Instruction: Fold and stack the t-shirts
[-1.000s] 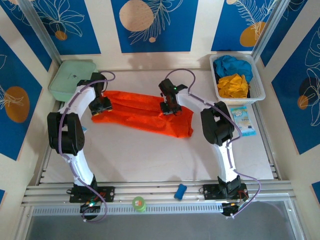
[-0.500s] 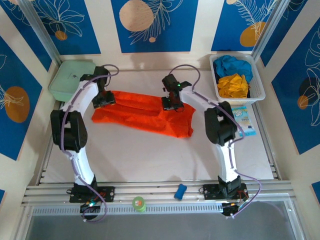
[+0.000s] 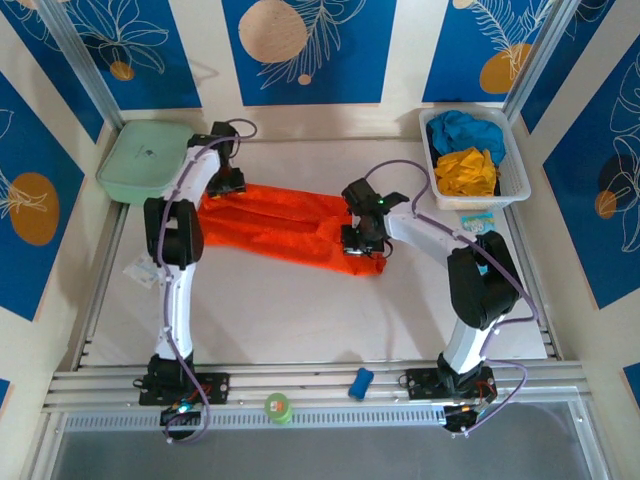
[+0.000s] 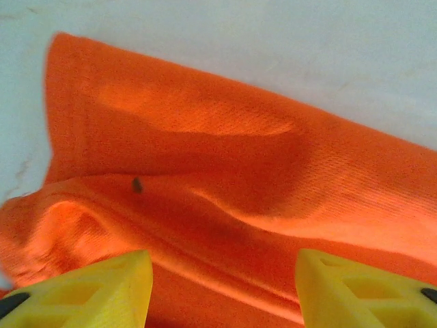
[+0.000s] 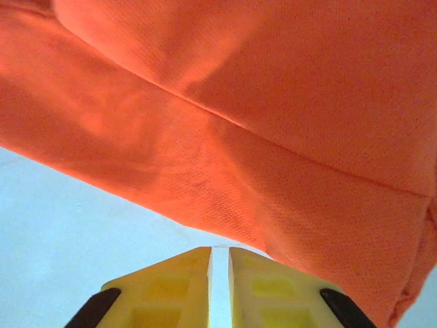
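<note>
Broadly, the white tabletop point(image 3: 300, 310) carries the orange t-shirt point(image 3: 280, 225), folded into a long creased band lying slantwise across its far half, its weave fine and meshy. At the far right a white basket point(image 3: 518, 175) holds the blue t-shirt point(image 3: 462, 130) and the yellow t-shirt point(image 3: 468, 170), both crumpled. The left end effector point(image 4: 224, 273) hangs over the band's left end, fingers well apart. The right end effector point(image 5: 218, 256) meets the right end's edge, fingers almost together; pinched cloth cannot be told. The packet point(image 3: 487, 238) print is unreadable
</note>
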Controlling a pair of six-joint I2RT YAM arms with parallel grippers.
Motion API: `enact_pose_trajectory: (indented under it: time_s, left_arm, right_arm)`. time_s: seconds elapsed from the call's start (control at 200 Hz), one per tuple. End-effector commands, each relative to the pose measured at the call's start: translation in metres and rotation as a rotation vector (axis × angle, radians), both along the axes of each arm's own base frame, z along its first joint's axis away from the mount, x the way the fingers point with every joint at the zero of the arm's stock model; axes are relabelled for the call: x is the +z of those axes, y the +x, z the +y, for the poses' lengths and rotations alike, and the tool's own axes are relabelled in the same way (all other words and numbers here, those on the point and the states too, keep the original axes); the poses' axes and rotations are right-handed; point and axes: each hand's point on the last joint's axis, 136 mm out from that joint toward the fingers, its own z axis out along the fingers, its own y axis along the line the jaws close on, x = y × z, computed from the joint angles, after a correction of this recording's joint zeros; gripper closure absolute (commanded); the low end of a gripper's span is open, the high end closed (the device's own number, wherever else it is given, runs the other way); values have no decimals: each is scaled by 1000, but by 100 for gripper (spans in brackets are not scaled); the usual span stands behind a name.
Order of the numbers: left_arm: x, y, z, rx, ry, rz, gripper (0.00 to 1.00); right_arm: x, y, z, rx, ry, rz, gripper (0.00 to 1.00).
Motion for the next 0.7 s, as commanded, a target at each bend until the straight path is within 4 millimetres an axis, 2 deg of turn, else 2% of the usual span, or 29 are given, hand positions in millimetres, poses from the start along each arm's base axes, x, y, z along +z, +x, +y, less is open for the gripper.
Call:
enact_pose_trajectory:
  time_s: [0.0,0.185,0.38,0.53,0.69]
  left_arm:
    - [-9,-5,-3,10,2,40,43]
    - [-34,-20,6,32,60,117,43]
    - [-48,-54,14,54,100,182,44]
    - [-54,-87,15,69,102,220,44]
    - [-57,-125,7,60,88,258,44]
  right_arm:
    - [-11,9,11,-43,45,24,87]
    - [-45,23,9,-57,-3,81,90]
    - [-74,35,0,-78,-22,131,90]
    - [-81,54,-8,-71,-28,134,90]
    - [-78,84,-15,-52,-24,119,90]
